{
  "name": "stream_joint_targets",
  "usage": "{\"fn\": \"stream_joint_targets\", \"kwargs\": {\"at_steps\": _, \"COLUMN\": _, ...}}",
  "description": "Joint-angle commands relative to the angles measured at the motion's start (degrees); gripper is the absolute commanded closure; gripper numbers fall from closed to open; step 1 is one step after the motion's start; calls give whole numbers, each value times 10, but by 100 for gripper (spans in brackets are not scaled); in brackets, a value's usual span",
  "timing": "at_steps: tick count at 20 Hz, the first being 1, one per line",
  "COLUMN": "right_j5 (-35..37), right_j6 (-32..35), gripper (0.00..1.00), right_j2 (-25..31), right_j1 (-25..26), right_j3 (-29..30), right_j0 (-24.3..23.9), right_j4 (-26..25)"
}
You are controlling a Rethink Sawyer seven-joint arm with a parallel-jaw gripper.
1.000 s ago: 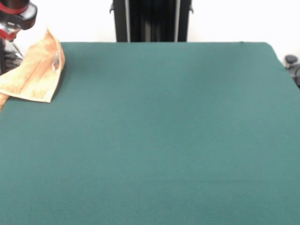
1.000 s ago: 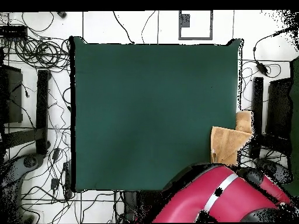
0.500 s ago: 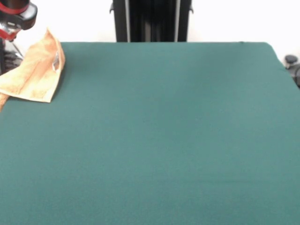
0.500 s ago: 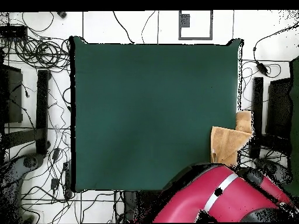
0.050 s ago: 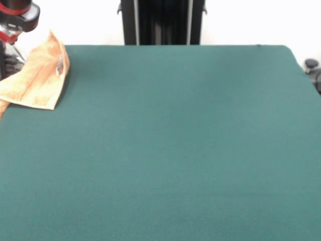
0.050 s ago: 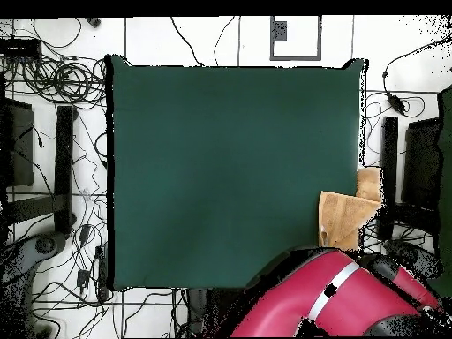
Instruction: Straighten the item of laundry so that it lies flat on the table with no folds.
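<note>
- Towel (image 5: 36, 79) sits bunched at your tabletop (image 5: 170, 140) corner, partly overhanging the edge.
- Soft, light terry: pinch a hemmed corner, drag inward.
- Tool is only partly visible; you cannot tell its state.

A red arm (image 6: 331, 296) with a white band across its casing is seen from overhead at the bottom right of the picture, bent across the table's near corner. In the front view only a black and red part (image 5: 16, 14) of the arm is shown at the top left edge. The gripper itself can be only partly made out there.
</note>
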Motion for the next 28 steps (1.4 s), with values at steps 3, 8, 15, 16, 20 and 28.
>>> {"fn": "stream_joint_targets", "kwargs": {"at_steps": 3, "right_j5": -16, "right_j6": 30, "gripper": 100, "right_j2": 53, "right_j1": 22, "right_j3": 0, "right_j0": 20, "right_j4": -8}}
{"fn": "stream_joint_targets", "kwargs": {"at_steps": 8, "right_j5": -13, "right_j6": 31, "gripper": 100, "right_j2": 46, "right_j1": 27, "right_j3": -3, "right_j0": 26, "right_j4": -8}}
{"fn": "stream_joint_targets", "kwargs": {"at_steps": 15, "right_j5": -9, "right_j6": 24, "gripper": 100, "right_j2": 46, "right_j1": 23, "right_j3": -4, "right_j0": 24, "right_j4": -13}}
{"fn": "stream_joint_targets", "kwargs": {"at_steps": 16, "right_j5": -10, "right_j6": 25, "gripper": 100, "right_j2": 45, "right_j1": 24, "right_j3": -3, "right_j0": 25, "right_j4": -13}}
{"fn": "stream_joint_targets", "kwargs": {"at_steps": 20, "right_j5": -15, "right_j6": 26, "gripper": 100, "right_j2": 50, "right_j1": 21, "right_j3": 0, "right_j0": 22, "right_j4": -12}}
{"fn": "stream_joint_targets", "kwargs": {"at_steps": 28, "right_j5": -8, "right_j6": 25, "gripper": 100, "right_j2": 46, "right_j1": 22, "right_j3": -2, "right_j0": 23, "right_j4": -12}}
